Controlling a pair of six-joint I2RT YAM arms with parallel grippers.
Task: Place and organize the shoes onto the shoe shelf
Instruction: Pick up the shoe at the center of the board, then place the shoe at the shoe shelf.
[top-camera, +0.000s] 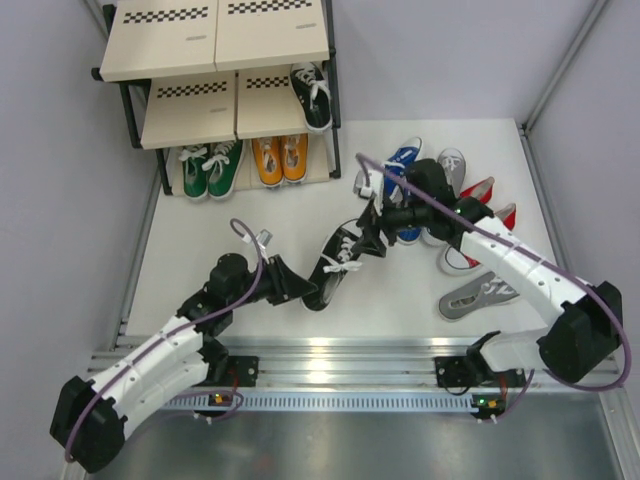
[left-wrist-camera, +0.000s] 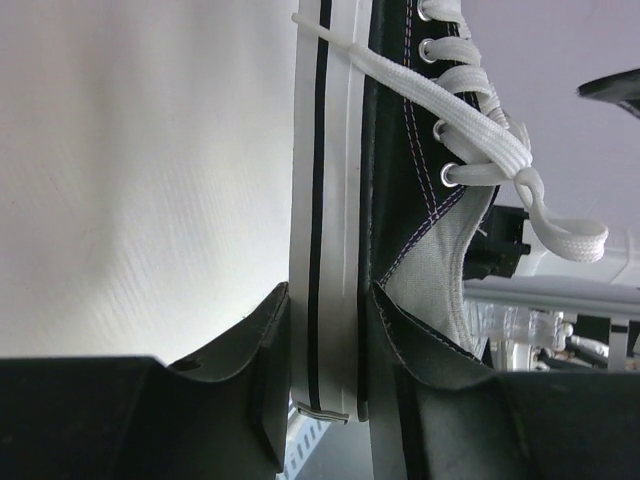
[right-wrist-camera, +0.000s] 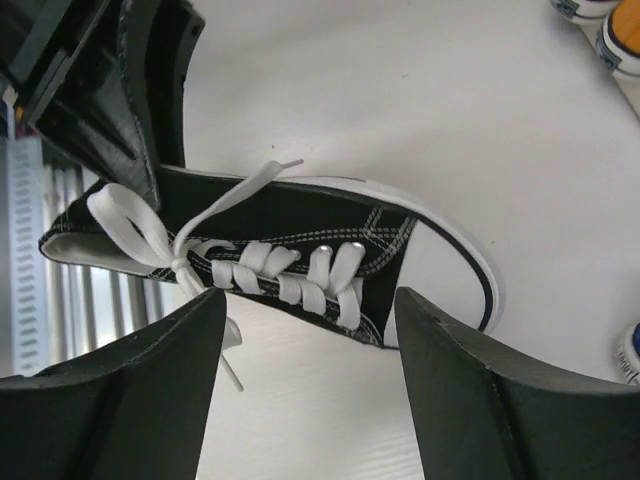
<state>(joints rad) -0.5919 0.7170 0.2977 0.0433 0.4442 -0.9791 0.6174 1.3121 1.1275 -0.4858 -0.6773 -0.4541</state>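
A black sneaker (top-camera: 335, 262) hangs above the table at mid-front. My left gripper (top-camera: 300, 287) is shut on its heel end, one finger on the white sole, the other inside the collar; the left wrist view shows this grip (left-wrist-camera: 325, 340) on the shoe (left-wrist-camera: 400, 150). My right gripper (top-camera: 372, 238) is open beside the toe; in the right wrist view its fingers (right-wrist-camera: 312, 296) straddle the laced front (right-wrist-camera: 300, 215) without touching. The shoe shelf (top-camera: 180, 45) stands at the back left. It holds one black sneaker (top-camera: 312, 95) on the middle tier, with a green pair (top-camera: 210, 170) and an orange pair (top-camera: 280, 158) at the bottom.
Loose shoes lie on the table at the right: blue ones (top-camera: 402, 162), red ones (top-camera: 492, 205), a grey one (top-camera: 452, 168) behind my right arm and another grey one (top-camera: 478, 295) nearer the front. Walls close in left, right and back.
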